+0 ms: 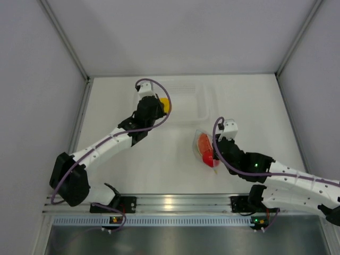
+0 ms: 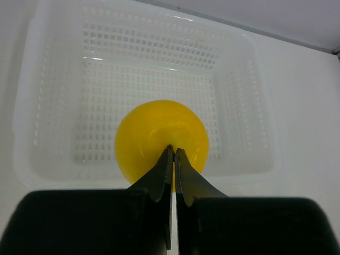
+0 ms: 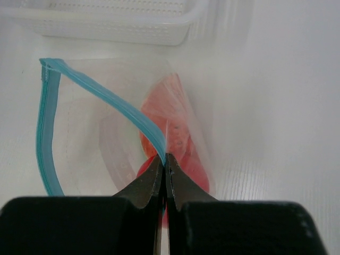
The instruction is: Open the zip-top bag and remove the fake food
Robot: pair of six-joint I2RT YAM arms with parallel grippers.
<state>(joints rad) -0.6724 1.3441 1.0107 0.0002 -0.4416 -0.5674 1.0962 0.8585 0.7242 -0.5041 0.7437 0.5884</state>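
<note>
Though open, bag (image 3: 87, 141) in right fingers (image 3: 142, 187)

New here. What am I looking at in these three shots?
Two robot arms are bolted at the near edge of a table. The top view is a fixed camera overhead. The other two cameras sit on the wrists, each looking past its own fingers. The left fingers are shut on a yellow fruit at a white basket. The right fingers pinch the blue zip strip of a clear bag, which has its mouth open and red pieces inside.
</note>
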